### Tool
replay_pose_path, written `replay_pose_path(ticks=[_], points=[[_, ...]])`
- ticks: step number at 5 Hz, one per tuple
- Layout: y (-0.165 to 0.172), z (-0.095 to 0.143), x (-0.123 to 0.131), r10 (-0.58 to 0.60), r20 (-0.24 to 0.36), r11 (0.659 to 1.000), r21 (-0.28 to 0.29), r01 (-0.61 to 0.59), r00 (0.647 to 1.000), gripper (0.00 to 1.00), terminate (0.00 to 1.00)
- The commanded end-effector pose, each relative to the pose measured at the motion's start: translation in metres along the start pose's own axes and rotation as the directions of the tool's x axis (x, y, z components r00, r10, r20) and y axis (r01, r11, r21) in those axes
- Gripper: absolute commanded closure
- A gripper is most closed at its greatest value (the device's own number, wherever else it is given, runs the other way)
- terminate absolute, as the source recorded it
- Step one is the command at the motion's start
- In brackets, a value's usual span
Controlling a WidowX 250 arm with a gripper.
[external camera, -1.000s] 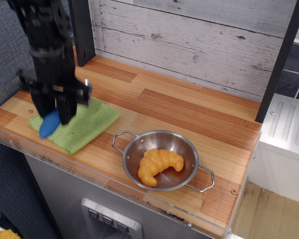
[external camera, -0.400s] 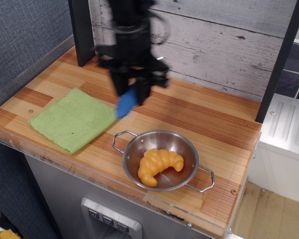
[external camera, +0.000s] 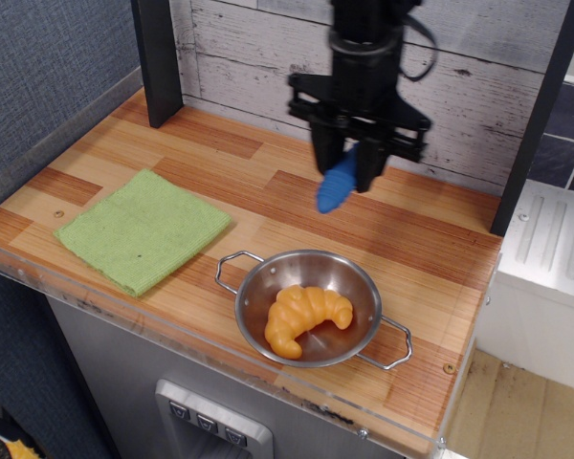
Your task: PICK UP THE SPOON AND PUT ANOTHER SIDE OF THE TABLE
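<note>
Nearest the camera, the clear plastic rim along the front edge of the worktop [external camera: 430, 229] is seen, and just behind it a metal two-handled bowl [external camera: 311, 308] stands with an orange croissant [external camera: 304, 318] lying inside. To the left, at the near-left part of the planks, a green cloth [external camera: 142, 229] is spread flat, with nothing on it.

Further back, above the rear middle of the striped wood, the black gripper [external camera: 349, 172] hangs from the arm. The spoon [external camera: 337, 184] is held in it: the blue handle is clamped between the fingers and points down and slightly left, clear of the surface. The metal end of the spoon is hidden in the gripper and cannot be made out.

The pick-up can therefore be judged as done, since the spoon is lifted and carried well apart from the cloth. What is left, by the look of it, is the travel toward the right side, the lowering onto bare planks, and the release. A free strip of wood is seen to the right of the bowl and behind it, so room for the placement seems to be available; the bowl's right handle should be kept clear.

Behind everything, a whitewashed plank wall is set, framed by dark posts at left and right, with a white cabinet beyond the right edge.
</note>
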State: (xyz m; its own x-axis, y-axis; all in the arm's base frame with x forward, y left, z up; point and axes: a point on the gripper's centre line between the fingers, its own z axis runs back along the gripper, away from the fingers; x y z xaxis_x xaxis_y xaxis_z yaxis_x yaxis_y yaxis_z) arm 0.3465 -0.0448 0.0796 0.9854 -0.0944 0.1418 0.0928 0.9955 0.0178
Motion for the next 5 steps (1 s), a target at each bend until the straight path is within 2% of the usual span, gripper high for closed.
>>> replay_pose_path(ticks=[1, 3, 5], points=[[-0.020, -0.004, 0.003, 0.123, -0.030, 0.990, -0.069, -0.125, 0.992, 1.00, 0.00], [-0.026, -0.036, 0.000, 0.096, -0.085, 0.993, -0.064, -0.101, 0.992, 1.00, 0.00], [-0.021, -0.047, 0.001, 0.021, -0.124, 0.999, -0.046, -0.027, 0.992, 1.00, 0.00]])
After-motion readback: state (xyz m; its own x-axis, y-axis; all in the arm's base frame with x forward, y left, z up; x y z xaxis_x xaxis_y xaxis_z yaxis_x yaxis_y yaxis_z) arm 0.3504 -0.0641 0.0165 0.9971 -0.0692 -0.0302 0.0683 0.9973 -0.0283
